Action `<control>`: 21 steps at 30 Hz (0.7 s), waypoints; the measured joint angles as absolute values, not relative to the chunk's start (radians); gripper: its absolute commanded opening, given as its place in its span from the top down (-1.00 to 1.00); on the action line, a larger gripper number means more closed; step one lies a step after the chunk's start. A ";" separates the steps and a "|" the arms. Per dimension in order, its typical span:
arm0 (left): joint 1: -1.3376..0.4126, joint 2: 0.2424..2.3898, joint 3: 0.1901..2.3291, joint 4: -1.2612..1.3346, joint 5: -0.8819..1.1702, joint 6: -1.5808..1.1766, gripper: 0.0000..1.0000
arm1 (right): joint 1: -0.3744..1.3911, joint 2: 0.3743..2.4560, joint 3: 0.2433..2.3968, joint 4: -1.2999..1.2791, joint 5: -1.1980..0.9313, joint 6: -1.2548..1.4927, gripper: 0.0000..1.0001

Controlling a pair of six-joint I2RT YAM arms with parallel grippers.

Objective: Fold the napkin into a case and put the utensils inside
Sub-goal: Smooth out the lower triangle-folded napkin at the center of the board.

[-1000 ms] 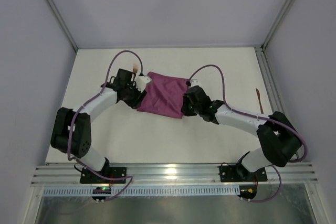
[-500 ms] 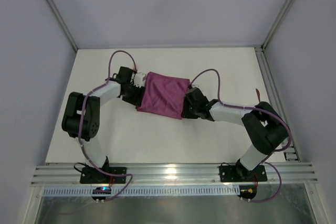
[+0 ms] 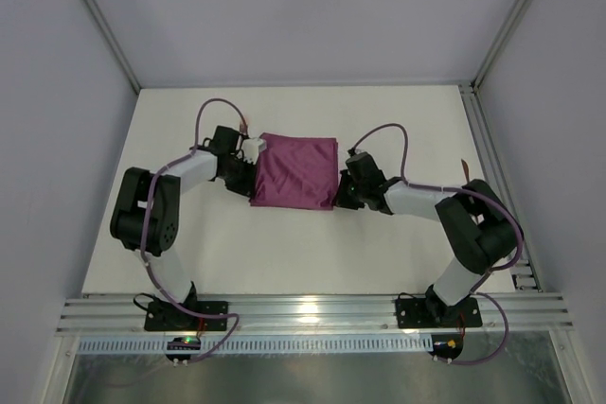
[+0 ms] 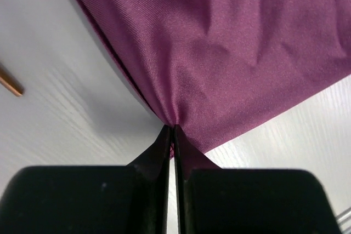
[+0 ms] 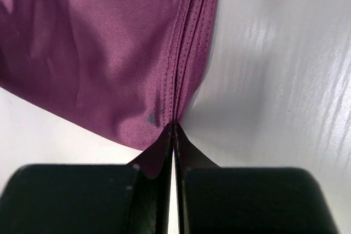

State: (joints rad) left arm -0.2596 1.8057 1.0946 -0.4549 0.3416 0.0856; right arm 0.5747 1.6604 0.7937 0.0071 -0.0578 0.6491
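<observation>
The magenta-purple napkin [image 3: 296,172] lies folded into a doubled rectangle in the middle of the table. My left gripper [image 3: 253,194] is shut on its near left corner, and the cloth puckers at the fingertips [image 4: 174,129]. My right gripper [image 3: 338,202] is shut on the near right corner, pinching the stitched hems [image 5: 174,124]. One copper utensil [image 3: 465,169] lies far right by the rail. The tip of another utensil [image 4: 10,85] shows on the table left of the napkin in the left wrist view. No narrow case shows.
A metal rail [image 3: 488,153] runs along the table's right edge, and grey walls close the back and sides. Both arms curve in from the near edge, with purple cables [image 3: 213,106] looping above them.
Both grippers have closed on the napkin's near corners. The napkin has been pulled squarer, and the right gripper has moved down.
</observation>
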 measured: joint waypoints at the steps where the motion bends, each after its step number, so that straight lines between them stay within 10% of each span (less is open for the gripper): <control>1: -0.260 1.801 1.087 -0.456 0.356 0.086 0.99 | 0.567 1.660 0.794 0.007 -0.061 0.645 0.77; 7: -0.284 1.763 1.040 -0.529 0.424 0.097 0.81 | 0.538 1.641 0.828 -0.084 -0.046 0.555 0.31; 14: -0.418 1.676 1.008 -0.715 0.472 0.226 -0.22 | 0.537 1.490 0.889 -0.205 0.059 0.432 -0.27; 21: -0.354 1.414 1.058 -0.900 0.511 0.324 -0.25 | 0.710 1.441 0.946 -0.212 0.131 0.338 -0.41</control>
State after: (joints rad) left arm -0.3538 1.4136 1.0576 -0.8997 0.5114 0.3237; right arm 0.7097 1.4410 0.9459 -0.2115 0.1314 0.3378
